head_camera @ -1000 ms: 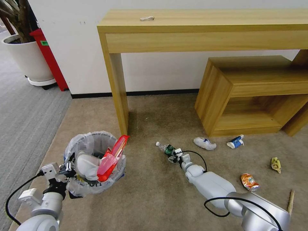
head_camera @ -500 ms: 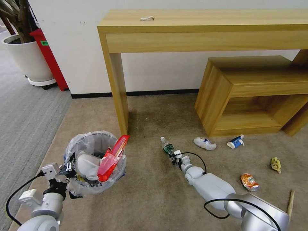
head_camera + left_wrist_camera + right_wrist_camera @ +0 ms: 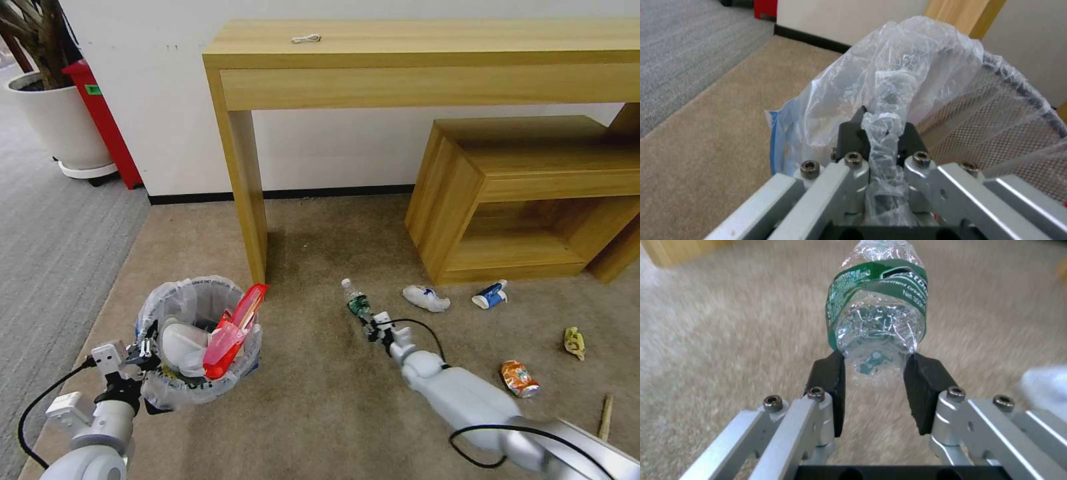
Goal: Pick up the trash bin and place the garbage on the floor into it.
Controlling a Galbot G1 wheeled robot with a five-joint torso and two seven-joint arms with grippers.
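Green-labelled bottle (image 3: 878,323) base clamped in right end effector (image 3: 876,373); left end effector (image 3: 882,140) pinching trash bin (image 3: 197,347) rim.

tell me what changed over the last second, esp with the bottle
The right gripper, shut on the base of the small bottle, has raised it off the floor from lying flat, neck now pointing up and away, and shifted it slightly right. The left gripper stays clamped on the bagged rim of the trash bin, which barely moved. The remaining garbage near the low shelf lies as before.
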